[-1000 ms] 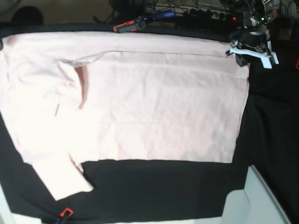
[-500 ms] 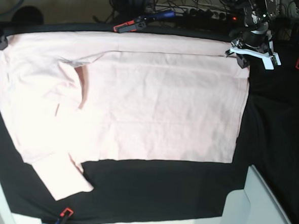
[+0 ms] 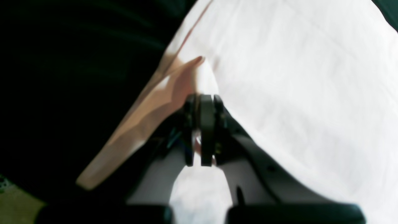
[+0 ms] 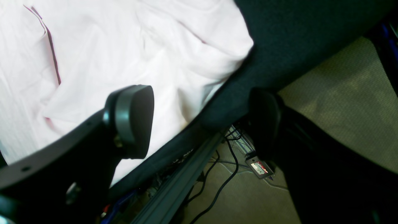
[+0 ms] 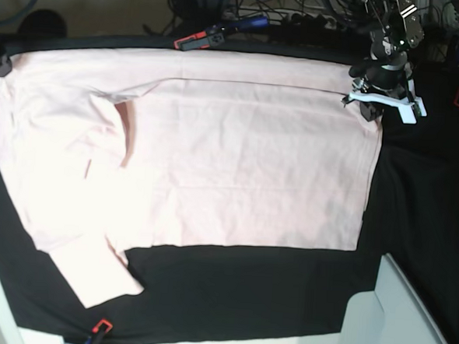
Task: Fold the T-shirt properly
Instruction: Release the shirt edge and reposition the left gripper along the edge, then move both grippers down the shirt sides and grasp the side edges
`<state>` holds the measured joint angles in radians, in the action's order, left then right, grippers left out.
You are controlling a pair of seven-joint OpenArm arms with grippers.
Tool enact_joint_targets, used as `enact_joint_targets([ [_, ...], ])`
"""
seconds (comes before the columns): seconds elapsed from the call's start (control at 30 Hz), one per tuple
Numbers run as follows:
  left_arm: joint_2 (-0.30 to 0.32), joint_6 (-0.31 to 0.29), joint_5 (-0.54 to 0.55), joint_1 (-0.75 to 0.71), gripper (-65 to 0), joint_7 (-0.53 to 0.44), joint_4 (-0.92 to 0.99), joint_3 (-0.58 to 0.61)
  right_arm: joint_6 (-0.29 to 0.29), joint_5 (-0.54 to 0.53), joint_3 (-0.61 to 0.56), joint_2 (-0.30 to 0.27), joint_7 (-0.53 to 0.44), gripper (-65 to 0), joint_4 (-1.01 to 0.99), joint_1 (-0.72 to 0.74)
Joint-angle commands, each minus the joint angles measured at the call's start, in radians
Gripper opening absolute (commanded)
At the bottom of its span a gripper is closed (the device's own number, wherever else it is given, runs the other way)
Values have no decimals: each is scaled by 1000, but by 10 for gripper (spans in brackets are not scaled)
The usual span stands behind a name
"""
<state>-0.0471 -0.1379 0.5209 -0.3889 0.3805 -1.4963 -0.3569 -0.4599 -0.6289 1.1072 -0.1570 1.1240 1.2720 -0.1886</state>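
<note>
With the left gripper (image 3: 201, 102) pinched on the T-shirt (image 5: 238, 157) corner and the right gripper (image 4: 199, 118) wide and empty by its far-left corner, lifting risked a one-sided drag.

T-shirt (image 5: 238, 165) soft matt cotton-like cloth; table cloth (image 5: 415, 199) matt black, probably felt.

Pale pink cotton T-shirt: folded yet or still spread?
Mostly spread. The pale pink cotton T-shirt lies flat over the black table cloth; only its far edge is doubled over.
</note>
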Motion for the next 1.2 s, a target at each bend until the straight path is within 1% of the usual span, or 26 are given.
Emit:
enact_joint_targets([
  [0.0,-4,-9,5,6,-650,-16,-14,-4,-3,-21,3,-23,-11,-199,18,2],
  [0.1,-7,-9,5,31,-650,-18,-11,-1,-3,-21,3,-23,-11,-199,18,2],
  [0.3,-18,-9,2,55,-650,-22,10,-12,-3,-21,-51,-25,-11,-200,18,-1],
  [0.63,-17,-7,3,101,-642,-24,47,-15,-3,-21,-52,-25,-11,-200,19,-1],
  [0.7,-17,-7,3,103,-595,-24,52,-15,-3,-21,-52,-26,-11,-197,19,-2],
  [0.83,-17,-7,3,97,-443,-24,46,-15,-3,-19,-54,-28,-11,-196,19,-2],
  [0.93,-15,-7,3,86,-380,-24,43,-51,-3,-19,-54,-45,-11,-196,19,1],
  [1.03,-15,-7,3,86,-351,-24,35,-110,-3,-21,-55,-51,-11,-196,19,5],
  [1.1,-15,-7,3,92,-351,-19,16,-144,-3,-18,-60,-66,-11,-194,19,21],
  [1.17,-15,-7,3,95,-351,-18,-10,-152,-3,-21,-135,-95,-11,-194,19,33],
])
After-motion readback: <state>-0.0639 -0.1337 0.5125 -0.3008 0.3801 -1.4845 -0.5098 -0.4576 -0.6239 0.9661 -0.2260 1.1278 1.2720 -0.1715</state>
